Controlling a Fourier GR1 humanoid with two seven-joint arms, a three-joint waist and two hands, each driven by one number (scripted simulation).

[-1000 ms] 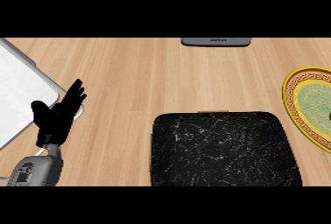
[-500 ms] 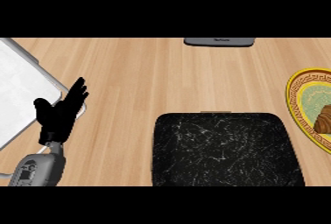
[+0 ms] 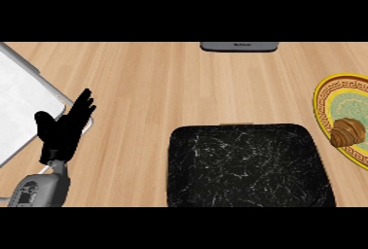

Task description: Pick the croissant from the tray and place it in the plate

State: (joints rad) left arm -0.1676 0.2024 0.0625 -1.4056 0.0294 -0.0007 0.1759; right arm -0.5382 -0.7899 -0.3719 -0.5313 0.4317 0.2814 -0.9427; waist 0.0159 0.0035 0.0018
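Light wooden counter [image 3: 179, 82] fills the view. The black marbled tray [image 3: 248, 168] sits at 5 o'clock. The croissant [image 3: 346, 131] lies on the yellow-rimmed plate [image 3: 323, 95] at 3 o'clock. Left hand [image 3: 64, 129] rests at 9 o'clock, fingers straight, holding nothing, beside a white board [image 3: 22, 104]. A grey device [image 3: 238, 46] sits at 12 o'clock.

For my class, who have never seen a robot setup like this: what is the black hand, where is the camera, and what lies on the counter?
The camera sits at the robot's head, looking steeply down at a wooden counter. The black shape at the left is the robot's left hand on a grey forearm, open, fingers up, resting and holding nothing. The right hand is out of view. In the middle lies a black marbled tray. At the right edge is a yellow patterned plate with a brown croissant on it. A white panel shows at the left, a grey object at the top.
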